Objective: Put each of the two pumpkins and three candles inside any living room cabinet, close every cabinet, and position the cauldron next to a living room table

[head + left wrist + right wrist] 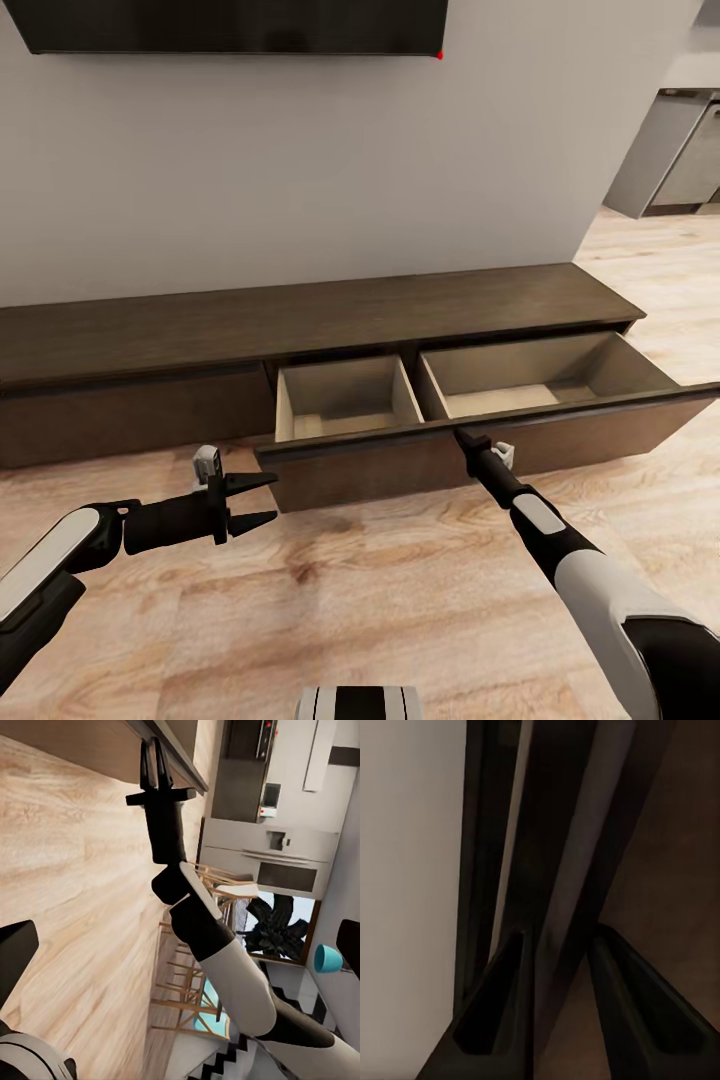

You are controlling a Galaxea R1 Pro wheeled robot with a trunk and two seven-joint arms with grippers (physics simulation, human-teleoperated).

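The right gripper [463, 436] stood at the top edge of the drawer front [560, 425], fingers [495, 1009] slightly apart astride that edge, evidently to work the handle-less drawer; the left gripper [262, 500] hung parted and empty over the floor [380, 600]. The cabinet [300, 320], long, low and dark brown, sat against the wall [300, 160], its pulled-out drawer showing bare pale compartments [345, 400].

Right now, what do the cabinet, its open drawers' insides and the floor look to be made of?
The cabinet looks like dark brown wood with a matte finish and faint grain streaks. The drawer interiors look like pale, unfinished wood or board, flat and even. The floor looks like light wood planks with visible grain and seams.
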